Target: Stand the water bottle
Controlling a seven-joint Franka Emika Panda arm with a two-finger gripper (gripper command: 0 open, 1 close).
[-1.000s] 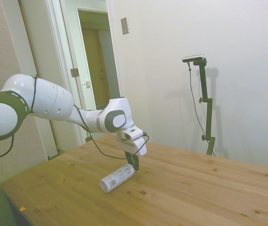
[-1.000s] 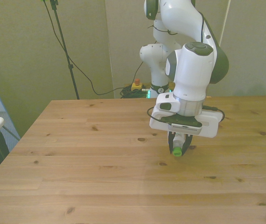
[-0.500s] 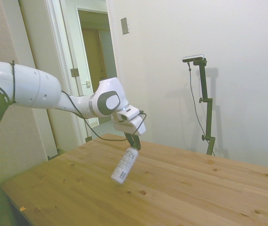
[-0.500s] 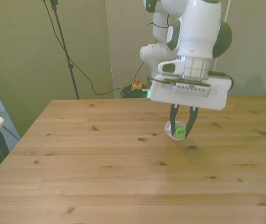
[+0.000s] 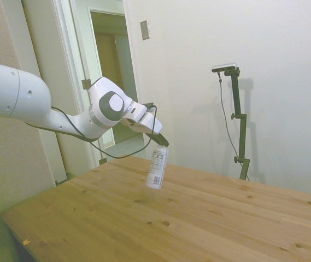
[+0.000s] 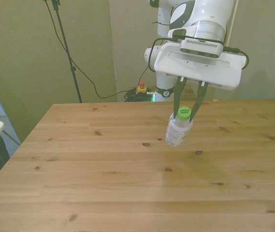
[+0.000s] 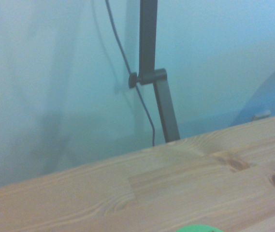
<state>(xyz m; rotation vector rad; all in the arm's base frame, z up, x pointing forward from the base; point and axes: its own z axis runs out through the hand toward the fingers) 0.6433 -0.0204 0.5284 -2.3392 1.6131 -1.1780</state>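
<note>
**Hanging bottle, held by the neck above the table**

Dangling from the gripper [image 6: 189,107], the water bottle [image 6: 178,131] is clear of the wooden table [image 6: 103,169] in both wide views, with open air under its base. The two dark fingers [image 6: 176,99] close in on either side of the green cap [image 6: 184,113], so the gripper is clamped on the bottle at its top end. How much of the neck sits between the fingers is hard to read, since the cap covers the contact from the front.

From the side, the water bottle [image 5: 157,167] hangs cap-up and close to upright, its base leaning slightly toward the arm's side, and the gripper [image 5: 161,143] shows only as a dark tip at the cap, the fingers not separable there. The label print is visible but too small to read. The arm's upper links run off the side view's left edge and off the top of the front view.

At the wrist, only a sliver of the cap [image 7: 197,228] shows at the frame's edge; the bottle's body is out of sight. Beyond it lie blurred table planks [image 7: 127,193] and a pale wall [image 7: 45,72].
</note>
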